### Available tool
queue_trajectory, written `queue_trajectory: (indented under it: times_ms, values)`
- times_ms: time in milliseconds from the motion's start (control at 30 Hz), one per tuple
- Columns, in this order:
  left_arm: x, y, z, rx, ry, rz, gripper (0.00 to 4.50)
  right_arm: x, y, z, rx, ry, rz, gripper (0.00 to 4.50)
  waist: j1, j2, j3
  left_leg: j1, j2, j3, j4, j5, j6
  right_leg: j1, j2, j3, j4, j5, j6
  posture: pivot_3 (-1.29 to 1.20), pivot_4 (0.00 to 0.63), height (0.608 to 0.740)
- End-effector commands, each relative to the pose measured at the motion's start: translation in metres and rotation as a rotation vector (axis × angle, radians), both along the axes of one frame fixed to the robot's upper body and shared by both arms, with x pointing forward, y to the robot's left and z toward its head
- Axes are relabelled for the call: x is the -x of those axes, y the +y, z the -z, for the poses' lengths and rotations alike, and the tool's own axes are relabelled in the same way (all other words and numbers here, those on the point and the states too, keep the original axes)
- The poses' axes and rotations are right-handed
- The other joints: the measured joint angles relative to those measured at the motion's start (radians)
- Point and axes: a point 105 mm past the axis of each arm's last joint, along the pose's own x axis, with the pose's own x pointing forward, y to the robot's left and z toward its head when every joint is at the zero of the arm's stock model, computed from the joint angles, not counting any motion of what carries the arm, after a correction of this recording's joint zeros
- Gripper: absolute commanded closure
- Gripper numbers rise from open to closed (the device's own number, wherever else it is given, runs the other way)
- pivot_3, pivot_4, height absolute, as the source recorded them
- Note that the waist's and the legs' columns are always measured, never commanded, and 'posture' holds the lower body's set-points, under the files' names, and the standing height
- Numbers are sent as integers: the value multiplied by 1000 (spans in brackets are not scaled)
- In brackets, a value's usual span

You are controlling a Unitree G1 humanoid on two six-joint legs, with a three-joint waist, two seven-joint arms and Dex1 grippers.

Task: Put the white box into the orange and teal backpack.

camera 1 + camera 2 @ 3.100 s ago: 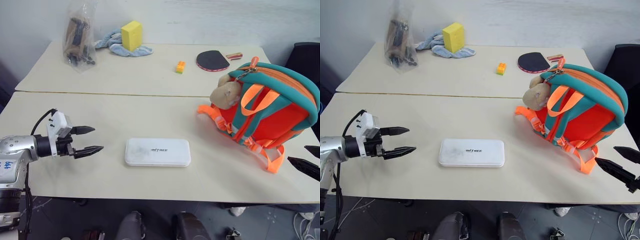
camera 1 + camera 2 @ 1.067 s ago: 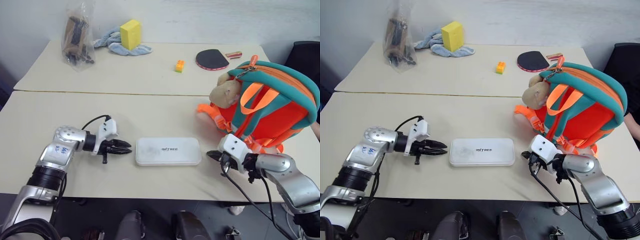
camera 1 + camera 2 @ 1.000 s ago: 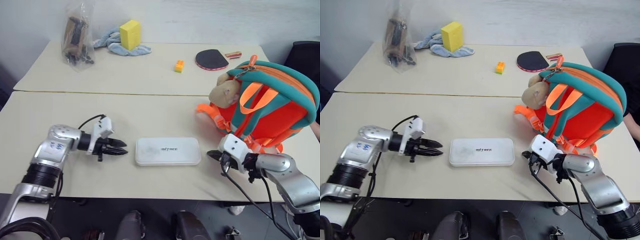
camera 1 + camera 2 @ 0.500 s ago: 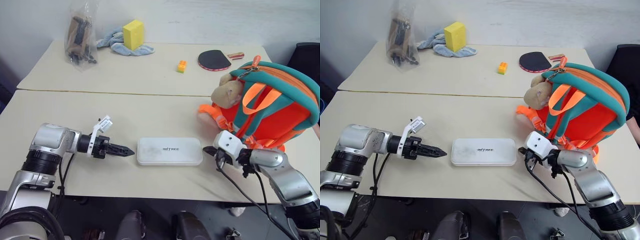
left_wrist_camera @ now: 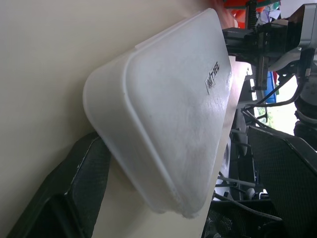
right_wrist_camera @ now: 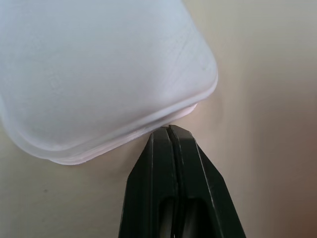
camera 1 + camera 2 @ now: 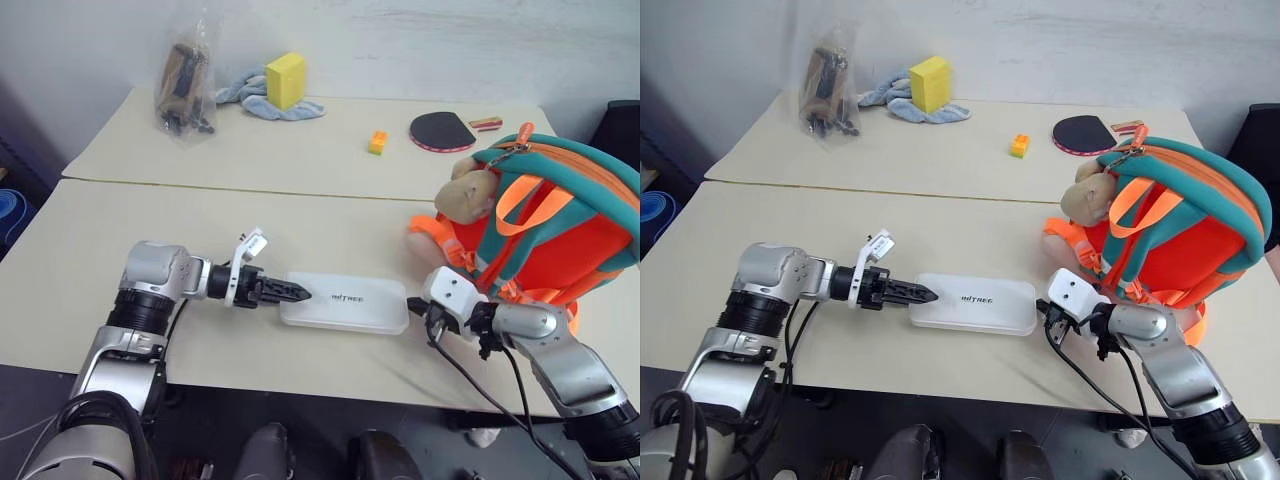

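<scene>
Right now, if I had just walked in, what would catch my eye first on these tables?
Probably the orange and teal backpack, standing at the near table's right end with a tan plush toy hanging from it. Next, the white box lying flat near the front edge, with the left hand at one short end and the right hand, shut, at the other.

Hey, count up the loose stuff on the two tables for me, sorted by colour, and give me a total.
White: 1, the white box
Orange and teal: 1, the orange and teal backpack
Yellow: 1, sponge block
Blue: 1, cloth
Orange: 1, small toy brick
Red and black: 1, paddle
Clear: 1, plastic bag
Total: 7
</scene>
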Motion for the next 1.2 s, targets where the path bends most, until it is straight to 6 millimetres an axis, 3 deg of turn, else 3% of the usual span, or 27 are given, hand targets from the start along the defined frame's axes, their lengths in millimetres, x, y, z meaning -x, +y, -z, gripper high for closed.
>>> queue_trajectory:
  times_ms: [33, 133, 233, 433, 567, 700, 800, 933, 1033, 1200]
  values:
    - [3, -17, 18, -6, 84, 13, 40, 3, -1, -6, 4, -29, -9, 4500, 2, 0, 0, 0, 0, 0, 0, 0, 0, 0, 0, 0, 0, 0, 0, 0, 150, 740]
    - [1, -30, 8, 40, 80, 37, 40, 3, -2, -6, 2, -30, -2, 4500, 1, 0, 0, -1, -1, -1, 0, 0, 1, 0, -1, -1, -1, 0, 0, 0, 150, 740]
    - [2, -35, 5, 55, 65, 59, 604, 3, -2, -6, -1, -32, 2, 4500, -3, -1, 1, -1, -1, -1, -1, -1, 0, 0, -1, -1, -2, 0, 0, 0, 150, 740]
    - [3, -36, 0, 85, 61, 72, 2391, 3, -1, -6, -8, -37, 8, 4500, -14, -3, 2, -3, 1, -1, -2, 0, -1, -2, 1, -1, -3, 0, 0, 0, 150, 740]
    - [1, -32, -9, 119, 46, 65, 3212, 2, -1, -8, -10, -47, 16, 4500, -14, -3, 2, -2, 1, -1, -2, 0, -3, -2, 1, -1, -3, 0, 0, 0, 150, 740]
    - [0, -24, -22, 177, 19, 56, 3212, 6, -5, -19, -37, -83, 60, 4500, -15, -4, 2, -3, 1, -1, -3, 0, -3, -3, 1, -1, -3, 0, 0, 0, 150, 740]
    - [4, -15, -37, 238, -41, 61, 3212, 20, -14, -36, -123, -104, 149, 4500, -14, -4, 3, -7, 2, -1, -4, 1, -5, -8, 2, -1, -2, 0, 0, 0, 150, 740]
    - [7, -3, -57, 311, -99, 43, 3212, 52, -30, -52, -248, -70, 253, 3654, -11, -4, 3, -19, 4, -1, -3, 4, -7, -22, 4, -1, 2, 0, 0, 0, 150, 740]
    - [3, 4, -67, 333, -180, 2, 3212, 71, -52, -65, -299, -67, 357, 2681, -9, -4, 3, -19, 4, -1, -3, 4, -7, -22, 5, -1, 1, 0, 0, 0, 150, 740]
    - [-5, 16, -81, 358, -314, -54, 3212, 77, -92, -83, -389, -103, 525, 1002, -16, -5, 4, -15, 3, -1, -3, 4, -5, -17, 3, 0, 0, 0, 0, 0, 150, 740]
